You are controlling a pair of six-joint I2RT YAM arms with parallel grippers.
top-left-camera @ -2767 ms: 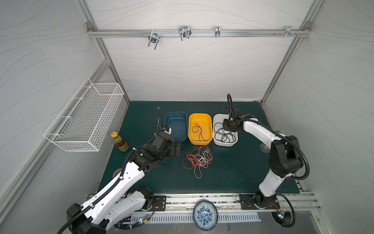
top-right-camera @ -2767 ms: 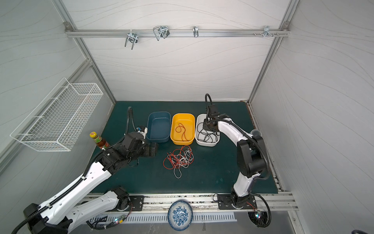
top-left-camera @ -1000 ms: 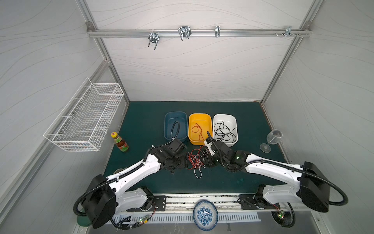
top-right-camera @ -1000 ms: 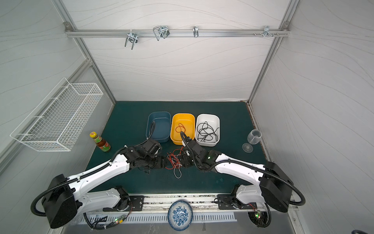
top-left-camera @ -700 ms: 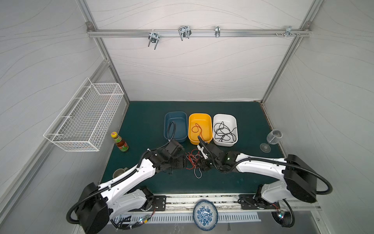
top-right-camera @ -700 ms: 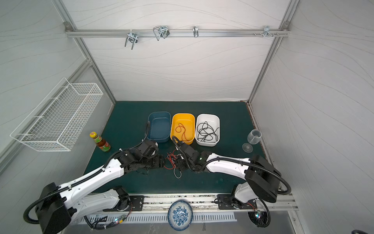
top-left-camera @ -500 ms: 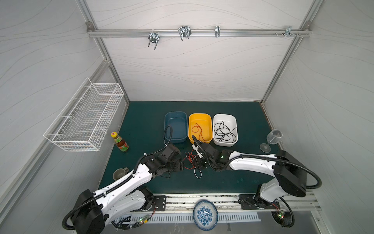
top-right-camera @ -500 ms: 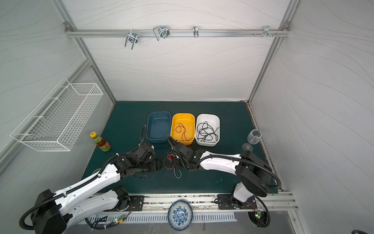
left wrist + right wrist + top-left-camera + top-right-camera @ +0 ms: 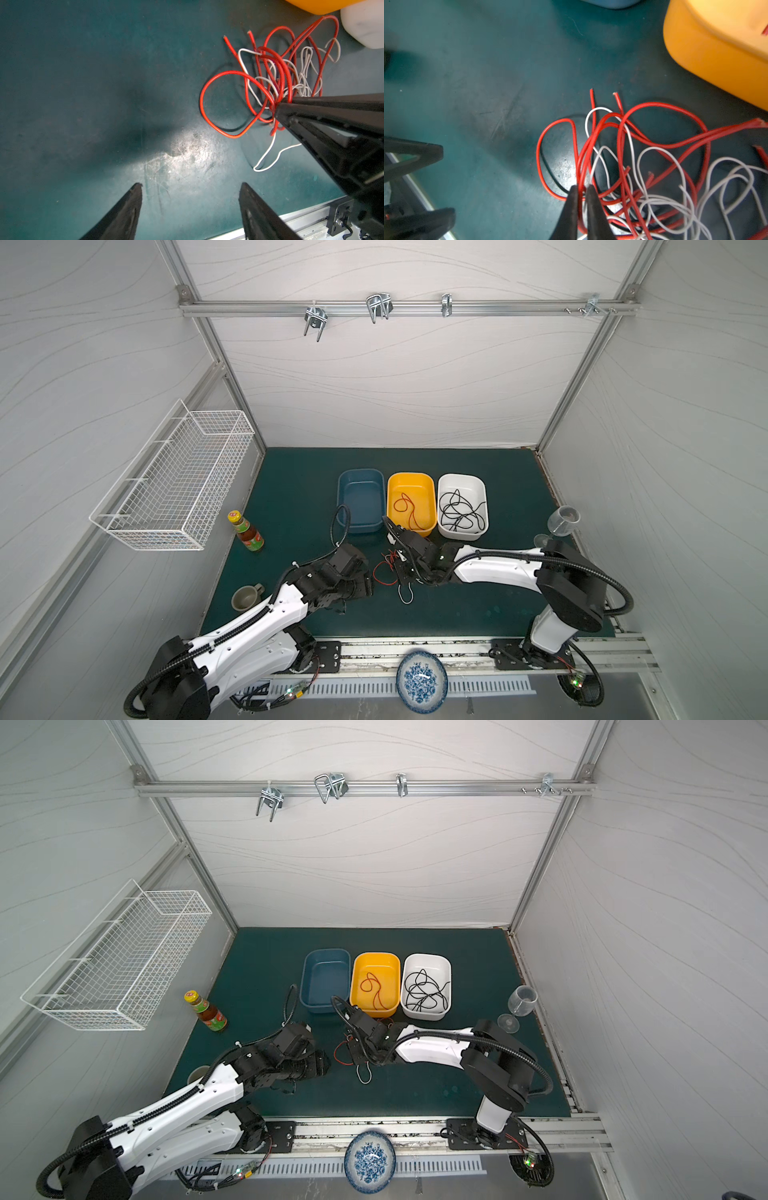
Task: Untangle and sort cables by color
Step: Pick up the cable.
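Red and white cables [image 9: 281, 70] lie knotted on the green mat [image 9: 299, 497] near three tubs, blue [image 9: 360, 497], yellow [image 9: 423, 492], white [image 9: 448, 483]; my right gripper [image 9: 581, 188] pinches red strands at the knot's edge, left gripper [image 9: 190, 185] spread over bare mat beside it; strand count unreadable, the knot half hidden from above.

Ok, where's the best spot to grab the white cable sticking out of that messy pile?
Take the white cable at the lone loop poking out of the tangle. That loop lies flat on the green mat, clear of the red cables. Come straight down from above, jaws across the strand. It is probably easiest for the open left gripper.
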